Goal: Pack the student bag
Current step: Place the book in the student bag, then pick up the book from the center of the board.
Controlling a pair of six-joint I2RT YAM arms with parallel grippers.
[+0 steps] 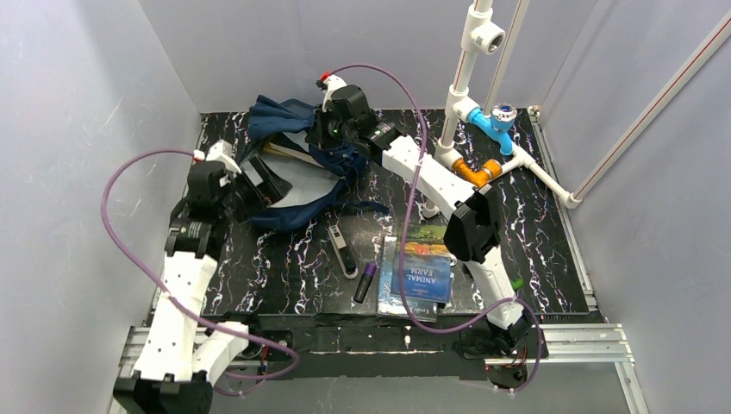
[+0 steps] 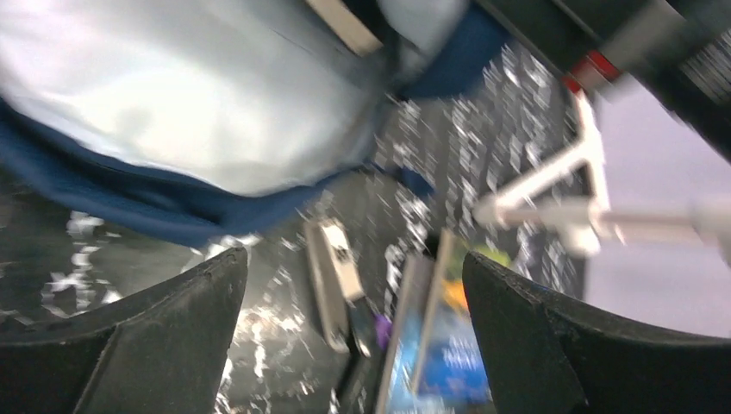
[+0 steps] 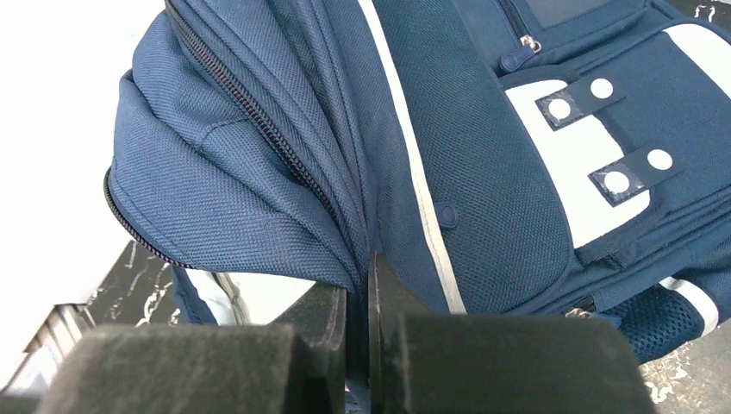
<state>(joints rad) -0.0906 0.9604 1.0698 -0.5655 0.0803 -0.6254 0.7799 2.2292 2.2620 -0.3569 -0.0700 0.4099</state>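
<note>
1. Top view: the student bag lies open at the far left of the table. The left gripper is at its mouth and the right gripper is at its far edge. A book near the front reads "ANIMAL FARM".
2. Left wrist view, blurred: the fingers stand wide apart and hold nothing. The bag's pale lining is above them.
3. Right wrist view: the jaws are almost closed and pinch a fold of navy bag fabric.

Pale lilac-grey walls close in three sides. The table is black with white marble veins. White pipes with blue and orange joints rise at its back right corner; a metal rail edges the front.
</note>
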